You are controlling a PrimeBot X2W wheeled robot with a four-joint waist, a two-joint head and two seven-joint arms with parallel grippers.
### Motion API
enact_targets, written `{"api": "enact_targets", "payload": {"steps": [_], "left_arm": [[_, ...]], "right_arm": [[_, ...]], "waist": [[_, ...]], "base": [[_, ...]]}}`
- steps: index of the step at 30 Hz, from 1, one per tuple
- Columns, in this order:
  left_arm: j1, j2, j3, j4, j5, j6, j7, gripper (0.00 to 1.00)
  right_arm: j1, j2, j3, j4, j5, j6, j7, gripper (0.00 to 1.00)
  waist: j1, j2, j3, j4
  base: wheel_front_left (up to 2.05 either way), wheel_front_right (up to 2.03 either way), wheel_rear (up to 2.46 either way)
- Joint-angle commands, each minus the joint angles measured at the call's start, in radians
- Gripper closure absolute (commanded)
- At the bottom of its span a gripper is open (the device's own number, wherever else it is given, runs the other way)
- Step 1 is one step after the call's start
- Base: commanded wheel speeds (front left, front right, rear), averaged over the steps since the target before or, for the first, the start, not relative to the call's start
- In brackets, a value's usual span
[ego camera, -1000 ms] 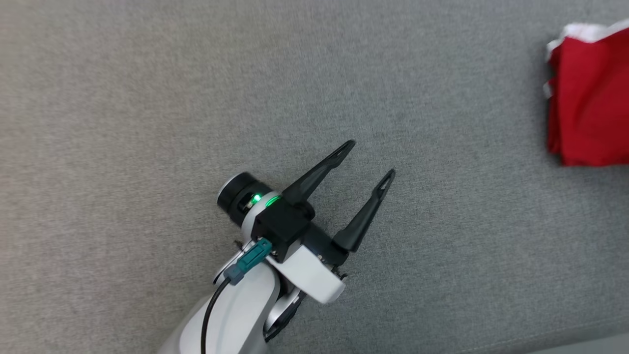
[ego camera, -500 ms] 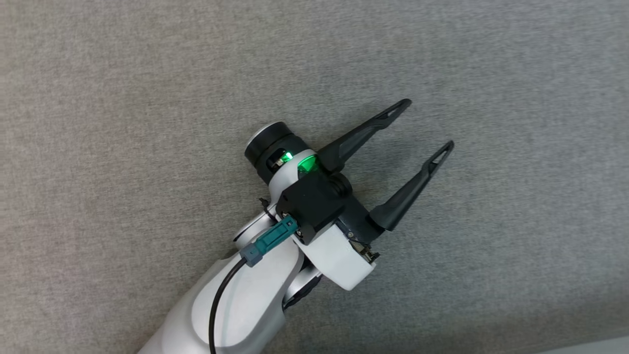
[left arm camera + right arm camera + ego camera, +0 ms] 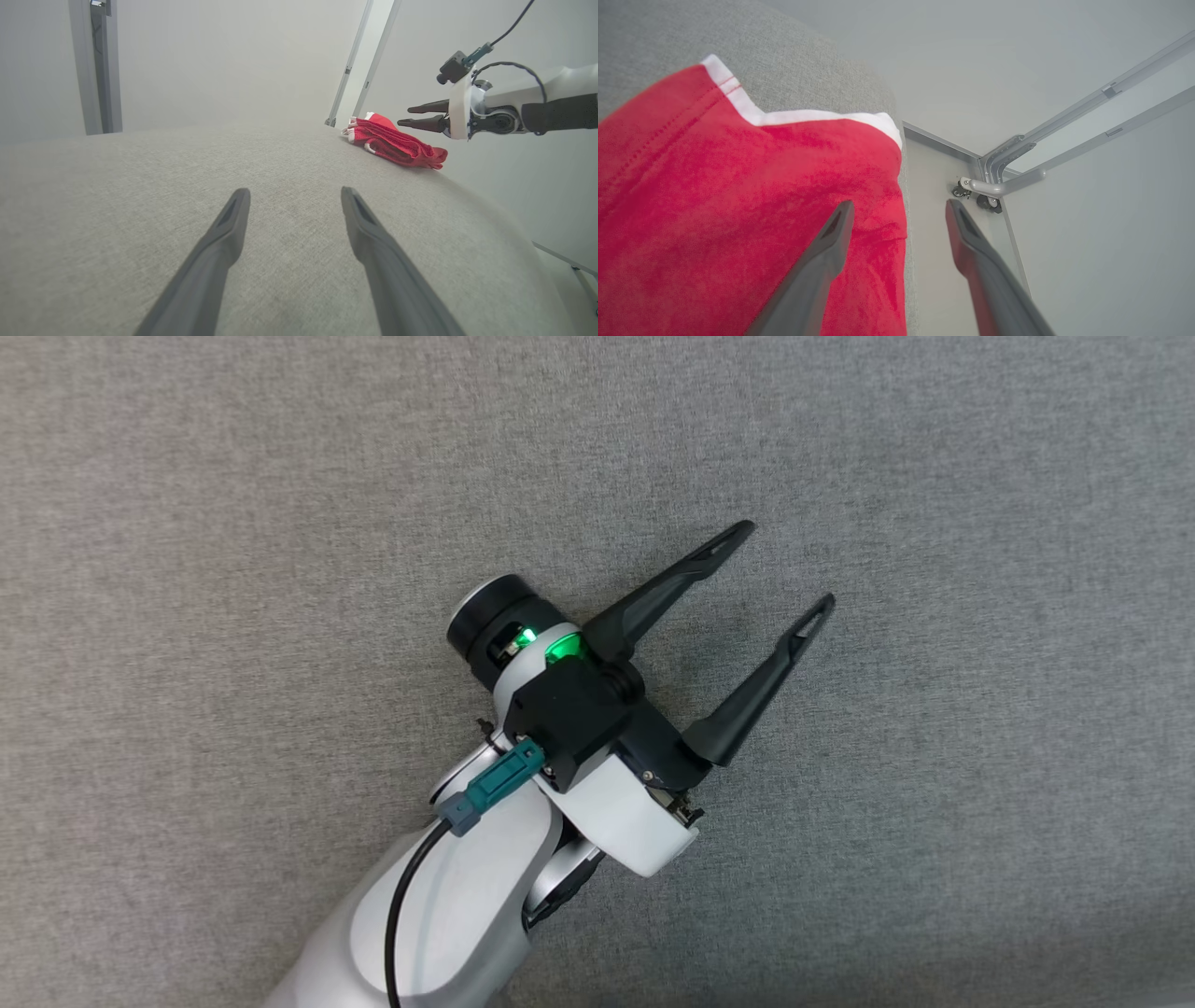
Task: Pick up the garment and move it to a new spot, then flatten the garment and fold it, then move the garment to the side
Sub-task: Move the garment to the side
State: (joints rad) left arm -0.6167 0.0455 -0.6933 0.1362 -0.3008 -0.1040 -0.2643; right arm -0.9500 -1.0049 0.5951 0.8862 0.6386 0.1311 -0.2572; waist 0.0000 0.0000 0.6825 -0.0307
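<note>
The garment (image 3: 397, 144) is a red knit piece with white trim, folded into a compact, slightly rumpled bundle. In the right wrist view its top layer shows a white band along one edge, red stitching across that band near a corner, and a stitched seam running down the red panel. No lettering, number or tag is visible on the exposed faces.

The garment lies on the grey fabric surface (image 3: 233, 523), at the surface's edge, on the right side of the left wrist view. It is well apart from the left gripper (image 3: 786, 565). Past that edge, the right wrist view shows pale floor and a grey metal frame (image 3: 1064, 116).

The right gripper (image 3: 405, 116) reaches in level from the right of the left wrist view, its fingers pointing toward the garment from just above it. The fingers are parted and nothing is between them. In the right wrist view one finger crosses the red cloth and the other crosses the floor beyond the surface's edge. Whether a finger touches the cloth cannot be told.

The left gripper is over bare surface. Its pale forearm rises from the bottom of the head view and its fingers point up and to the right. The fingers are spread wide and empty. A green light (image 3: 560, 644) glows at the wrist, and a teal connector (image 3: 495, 784) with a black cable sits below it.
</note>
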Motion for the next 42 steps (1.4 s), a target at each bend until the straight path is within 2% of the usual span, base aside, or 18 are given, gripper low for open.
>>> {"api": "enact_targets", "payload": {"steps": [1, 8, 15, 21, 32, 38, 40, 42], "left_arm": [[0.019, 0.008, 0.006, 0.004, -0.010, 0.008, 0.000, 0.00], [0.067, 0.007, 0.022, -0.005, -0.036, 0.027, 0.000, 0.00], [0.165, 0.007, 0.105, -0.002, -0.049, 0.058, 0.000, 0.00], [0.263, 0.008, 0.230, 0.003, -0.040, 0.080, 0.000, 0.00], [0.449, 0.007, 0.449, 0.026, 0.000, 0.073, 0.000, 0.00], [0.534, 0.007, 0.518, 0.030, -0.039, 0.085, 0.000, 0.00], [0.557, 0.006, 0.527, 0.036, -0.059, 0.079, 0.000, 0.00], [0.570, 0.007, 0.530, 0.042, -0.030, 0.068, 0.000, 0.00]], "right_arm": [[-0.016, 0.000, -0.006, 0.004, -0.002, -0.001, -0.010, 0.00], [-0.027, 0.046, -0.013, -0.024, -0.006, -0.001, -0.009, 0.00], [0.032, 0.151, -0.053, -0.117, -0.022, -0.001, -0.009, 0.00], [0.152, 0.292, -0.135, -0.211, -0.060, -0.001, -0.009, 0.00], [0.456, 0.539, -0.313, -0.422, -0.220, -0.001, -0.009, 0.00], [0.616, 0.676, -0.406, -0.540, -0.303, -0.001, -0.009, 0.00], [0.667, 0.725, -0.430, -0.578, -0.335, -0.001, -0.009, 0.00], [0.708, 0.769, -0.451, -0.614, -0.375, -0.001, -0.009, 0.00]], "waist": [[0.0000, 0.0000, -0.029, 0.006], [0.0000, 0.0000, -0.137, 0.017], [0.0000, 0.0000, -0.296, 0.043], [0.0000, 0.0000, -0.420, 0.078], [0.0000, 0.0000, -0.580, 0.137], [0.0000, 0.0000, -0.638, 0.158], [0.0000, 0.0000, -0.649, 0.164], [0.0000, 0.0000, -0.656, 0.168]], "base": [[0.00, 0.00, 0.00], [0.00, 0.00, 0.00], [0.00, 0.00, 0.00], [0.00, 0.00, 0.00], [0.00, 0.00, 0.00], [0.00, 0.00, 0.00], [0.00, 0.00, 0.00], [0.00, 0.00, 0.00]]}}
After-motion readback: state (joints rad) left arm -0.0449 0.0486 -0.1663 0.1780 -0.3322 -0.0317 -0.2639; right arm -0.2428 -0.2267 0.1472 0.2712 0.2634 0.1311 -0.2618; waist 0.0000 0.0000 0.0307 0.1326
